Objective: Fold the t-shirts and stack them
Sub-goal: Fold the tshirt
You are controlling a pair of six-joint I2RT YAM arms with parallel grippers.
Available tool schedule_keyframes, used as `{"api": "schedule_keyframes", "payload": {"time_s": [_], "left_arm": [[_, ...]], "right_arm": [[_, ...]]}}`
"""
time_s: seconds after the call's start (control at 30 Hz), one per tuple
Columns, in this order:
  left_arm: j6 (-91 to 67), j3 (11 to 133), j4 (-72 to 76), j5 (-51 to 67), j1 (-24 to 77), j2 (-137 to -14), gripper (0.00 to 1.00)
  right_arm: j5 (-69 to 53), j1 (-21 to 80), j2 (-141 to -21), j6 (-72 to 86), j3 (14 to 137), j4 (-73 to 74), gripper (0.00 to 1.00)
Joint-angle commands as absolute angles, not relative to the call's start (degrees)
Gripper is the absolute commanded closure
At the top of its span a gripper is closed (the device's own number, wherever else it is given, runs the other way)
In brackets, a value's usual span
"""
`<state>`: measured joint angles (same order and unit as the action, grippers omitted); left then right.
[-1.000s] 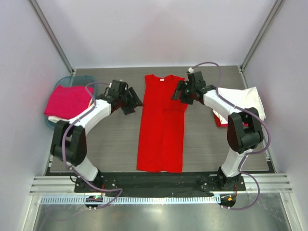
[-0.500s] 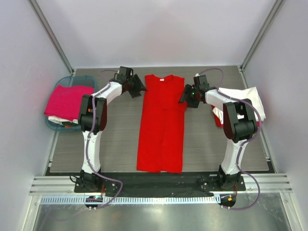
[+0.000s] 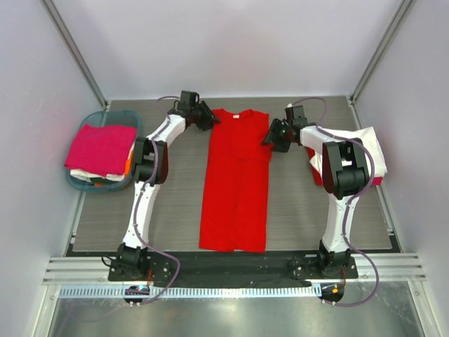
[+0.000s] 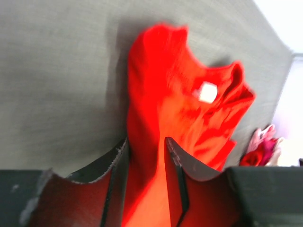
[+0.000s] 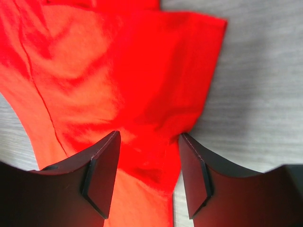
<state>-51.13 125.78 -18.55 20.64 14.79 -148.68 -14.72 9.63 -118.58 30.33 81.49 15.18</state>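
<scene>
A bright red t-shirt (image 3: 235, 189) lies folded into a long narrow strip down the middle of the table, collar at the far end. My left gripper (image 3: 208, 118) is at its far left corner. In the left wrist view the jaws (image 4: 146, 149) are open and straddle the red cloth (image 4: 180, 104) near the collar tag. My right gripper (image 3: 271, 137) is at the shirt's right edge, at the folded sleeve. In the right wrist view its jaws (image 5: 149, 146) are open with the red cloth's edge (image 5: 118, 71) between them.
A teal basket (image 3: 76, 182) stands at the left edge with a magenta shirt (image 3: 102, 147) on top and white and orange cloth under it. A white shirt (image 3: 354, 140) lies over red and pink cloth at the right edge. Grey walls enclose the table.
My left gripper has moved far and right, from beside the shirt to its far left corner. My right gripper has shifted slightly onto the shirt's right edge. The shirt has not moved.
</scene>
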Motion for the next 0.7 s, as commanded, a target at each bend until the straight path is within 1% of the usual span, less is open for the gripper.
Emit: {"api": "schedule_keyframes", "payload": {"time_s": [0.0,0.07,0.1,0.2,0.27,0.3,0.43,0.53,0.57,0.6,0.63,0.67], "left_arm": [[-54.5,131.1,-18.5,20.5,13.7,-154.5,0.65],[-56.9,133.7,-16.4,21.6,13.1,-156.9,0.67],[-59.5,133.9,-13.0,22.3,12.4,-158.5,0.68],[-62.2,134.6,-8.5,22.9,11.2,-160.5,0.78],[-63.8,134.8,-7.0,22.2,10.3,-161.0,0.96],[-64.3,135.1,-5.7,22.1,9.9,-161.2,1.0],[-65.7,136.4,-3.5,21.3,8.2,-161.9,1.0],[-65.7,137.1,-1.7,19.9,6.9,-161.9,0.99],[-65.7,138.0,-1.0,19.9,6.4,-162.9,0.96],[-65.7,139.1,-0.3,21.0,6.3,-163.6,0.9],[-65.7,142.1,-0.3,22.0,6.2,-165.3,0.75],[-65.5,143.6,1.1,23.0,6.1,-165.8,0.67]], "right_arm": [[-16.0,9.5,-120.6,30.2,84.3,13.8,0.42],[-16.2,9.4,-121.9,30.3,85.4,13.7,0.43],[-16.2,9.5,-122.3,30.3,85.9,13.7,0.43],[-16.2,9.4,-124.7,30.6,88.0,13.6,0.45],[-16.6,9.3,-127.1,30.9,90.3,13.7,0.48],[-17.1,9.3,-127.9,31.1,91.3,13.6,0.48],[-17.4,9.2,-130.3,31.6,95.3,14.3,0.49],[-17.1,9.2,-130.3,31.7,96.0,15.0,0.48],[-17.5,9.2,-130.1,31.6,96.1,15.2,0.47],[-17.8,9.2,-130.0,31.3,96.1,15.3,0.47],[-18.2,9.3,-129.3,31.0,96.1,15.4,0.46],[-18.2,9.4,-128.6,30.7,95.8,15.8,0.45]]}}
